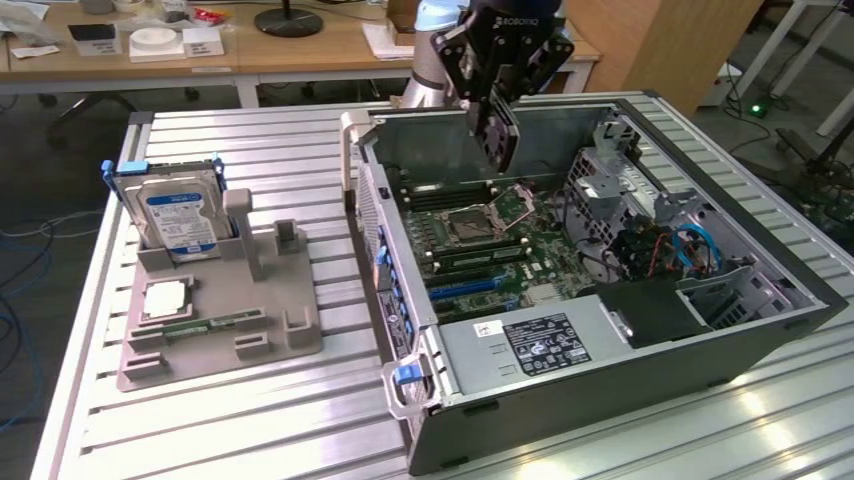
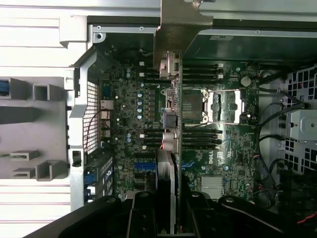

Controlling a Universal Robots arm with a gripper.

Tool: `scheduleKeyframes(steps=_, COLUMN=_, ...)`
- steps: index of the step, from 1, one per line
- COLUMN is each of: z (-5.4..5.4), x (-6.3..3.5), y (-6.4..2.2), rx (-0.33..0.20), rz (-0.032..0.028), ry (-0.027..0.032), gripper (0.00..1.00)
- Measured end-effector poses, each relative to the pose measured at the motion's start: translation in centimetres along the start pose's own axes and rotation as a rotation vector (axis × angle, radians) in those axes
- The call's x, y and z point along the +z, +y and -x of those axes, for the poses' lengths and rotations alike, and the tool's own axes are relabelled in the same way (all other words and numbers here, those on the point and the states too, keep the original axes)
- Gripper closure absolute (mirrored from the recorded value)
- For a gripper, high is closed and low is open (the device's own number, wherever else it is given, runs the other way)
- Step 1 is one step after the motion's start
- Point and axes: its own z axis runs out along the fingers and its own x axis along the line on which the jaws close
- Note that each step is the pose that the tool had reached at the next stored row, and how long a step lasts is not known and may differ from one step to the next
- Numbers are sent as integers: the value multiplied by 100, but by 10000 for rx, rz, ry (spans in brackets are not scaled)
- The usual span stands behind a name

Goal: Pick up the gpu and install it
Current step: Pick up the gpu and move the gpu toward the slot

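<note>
Ribbed metal table (image 1: 267, 420) fills the foreground of the exterior view, with wooden desks (image 1: 307, 50) behind it; an open computer case (image 1: 747, 230) lies on the table toward the exterior view's right, its motherboard (image 1: 494, 240) exposed; a grey fixture (image 1: 267, 340) sits on the exterior view's left, holding a hard drive (image 1: 180, 215) upright and a memory stick (image 1: 214, 325) lying flat; the gripper (image 1: 491, 95) hangs above the far end of the case, clamped on the gpu (image 1: 497, 140), which hangs edge-down over the board without touching it. From the wrist view, the gpu (image 2: 166, 168) is seen edge-on, pinched between the dark fingers (image 2: 143, 213) of the gripper (image 2: 168, 208); its metal bracket (image 2: 176, 29) is at the end farthest from the fingers; below lie the motherboard (image 2: 129, 109) and its processor socket (image 2: 218, 106); the grey fixture (image 2: 29, 124) shows beyond the case wall (image 2: 79, 114).
</note>
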Motion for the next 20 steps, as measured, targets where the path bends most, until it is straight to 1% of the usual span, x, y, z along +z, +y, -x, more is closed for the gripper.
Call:
scheduleKeyframes(steps=12, z=128, x=1, y=2, rx=0, rz=0, ry=0, gripper=73)
scheduleKeyframes(steps=20, z=239, x=2, y=3, rx=-1, rz=0, ry=0, gripper=73)
